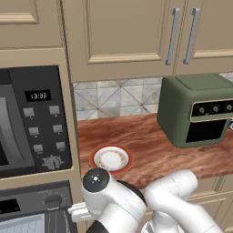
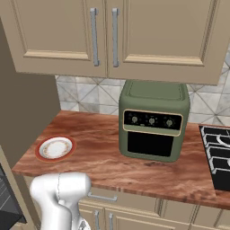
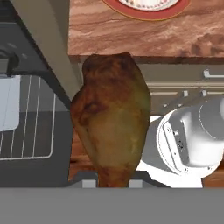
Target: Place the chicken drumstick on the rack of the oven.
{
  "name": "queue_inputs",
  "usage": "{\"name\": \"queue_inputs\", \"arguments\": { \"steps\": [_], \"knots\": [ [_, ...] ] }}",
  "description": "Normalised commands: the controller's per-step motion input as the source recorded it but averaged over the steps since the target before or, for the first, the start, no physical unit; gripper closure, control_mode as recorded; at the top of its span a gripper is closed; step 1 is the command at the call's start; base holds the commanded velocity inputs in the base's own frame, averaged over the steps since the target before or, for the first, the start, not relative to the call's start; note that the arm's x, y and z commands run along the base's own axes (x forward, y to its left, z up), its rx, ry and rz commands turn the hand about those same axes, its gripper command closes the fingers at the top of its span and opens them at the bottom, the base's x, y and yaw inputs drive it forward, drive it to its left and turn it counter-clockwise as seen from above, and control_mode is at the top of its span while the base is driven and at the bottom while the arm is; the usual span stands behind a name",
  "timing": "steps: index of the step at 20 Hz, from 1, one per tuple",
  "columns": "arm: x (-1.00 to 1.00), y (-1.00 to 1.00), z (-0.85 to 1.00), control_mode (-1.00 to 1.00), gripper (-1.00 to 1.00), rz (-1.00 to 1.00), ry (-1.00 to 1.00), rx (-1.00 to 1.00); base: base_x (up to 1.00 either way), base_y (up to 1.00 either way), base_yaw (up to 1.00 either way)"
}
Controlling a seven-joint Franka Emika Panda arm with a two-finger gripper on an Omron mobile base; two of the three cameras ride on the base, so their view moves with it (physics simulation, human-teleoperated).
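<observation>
In the hand view the chicken drumstick [image 3: 111, 127] fills the middle of the frame, thick end up, its narrow end going down between the claw [image 3: 111, 183] at the bottom edge, which is clenched on it. Left of it in that view the rack [image 3: 26, 118] shows as thin pale bars inside the dark oven [image 3: 17, 52]. The left base view shows the oven's [image 1: 32, 207] knob panel at lower left. The red-rimmed plate [image 1: 110, 159] sits on the wooden surface [image 1: 150, 145], and the green countertop oven [image 2: 152, 121] stands at the centre of the right base view.
</observation>
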Motion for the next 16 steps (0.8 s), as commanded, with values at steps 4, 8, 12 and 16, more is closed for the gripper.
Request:
{"name": "queue_inputs", "arguments": {
  "steps": [4, 8, 12, 16],
  "knots": [
    [-0.02, 1.00, -0.77, -1.00, 1.00, 0.38, -0.22, -0.11, 0.00, 0.00, 0.00],
    [0.09, 1.00, -0.88, -1.00, 1.00, 0.30, -0.01, 0.03, 0.00, 0.00, 0.00],
    [0.00, 1.00, -0.56, -1.00, 1.00, 0.27, 0.00, 0.00, 0.00, 0.00, 0.00],
    [0.05, 1.00, -0.30, -1.00, 1.00, 0.13, 0.00, -0.01, 0.00, 0.00, 0.00]
  ]
}}
